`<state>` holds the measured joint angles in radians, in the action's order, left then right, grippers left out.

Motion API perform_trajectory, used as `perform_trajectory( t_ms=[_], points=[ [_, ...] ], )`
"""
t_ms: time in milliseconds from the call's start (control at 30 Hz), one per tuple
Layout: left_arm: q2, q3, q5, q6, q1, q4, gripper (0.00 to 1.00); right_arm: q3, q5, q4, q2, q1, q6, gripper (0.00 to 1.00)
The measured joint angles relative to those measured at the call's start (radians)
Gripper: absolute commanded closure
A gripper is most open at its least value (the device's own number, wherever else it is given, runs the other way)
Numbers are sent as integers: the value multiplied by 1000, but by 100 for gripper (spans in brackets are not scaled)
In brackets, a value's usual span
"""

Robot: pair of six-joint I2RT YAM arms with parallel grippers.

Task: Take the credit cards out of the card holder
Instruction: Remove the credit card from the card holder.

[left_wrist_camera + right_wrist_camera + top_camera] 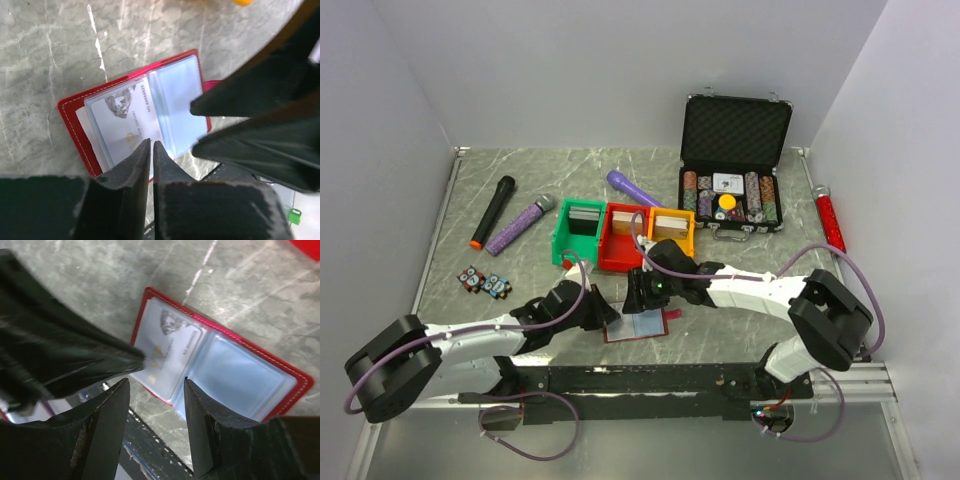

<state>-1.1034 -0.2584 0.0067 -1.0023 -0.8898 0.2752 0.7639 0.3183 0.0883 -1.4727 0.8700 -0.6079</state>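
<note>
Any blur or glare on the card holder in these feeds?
Top external: evenly lit and sharp, but the card holder is small and partly hidden. Left wrist: holder in focus, faint sheen on its sleeves, right hand a soft dark mass. Right wrist: holder clear, left hand blurred across the left side.

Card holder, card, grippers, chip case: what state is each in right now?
card holder: lying open, one sleeve filled, the other looks empty
card: sleeved, not yet out
left gripper: jaws almost together at the card's edge, grip unclear
right gripper: jaws open above the card holder
chip case: lid open
</note>
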Motion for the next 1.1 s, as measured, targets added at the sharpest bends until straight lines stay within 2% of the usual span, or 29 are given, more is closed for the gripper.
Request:
perform_trajectory(
  t_ms=[267,600,1100],
  points=[
    [-24,-3,-17,-5,0,-11,99,0,87,-45,-46,0,-5,52],
    [-79,-4,-39,-9,0,-8,99,-14,92,-96,-74,0,-24,50],
    [-73,-10,-71,-13,0,-27,99,-35,94,-118,-131,-4,-46,50]
  ],
)
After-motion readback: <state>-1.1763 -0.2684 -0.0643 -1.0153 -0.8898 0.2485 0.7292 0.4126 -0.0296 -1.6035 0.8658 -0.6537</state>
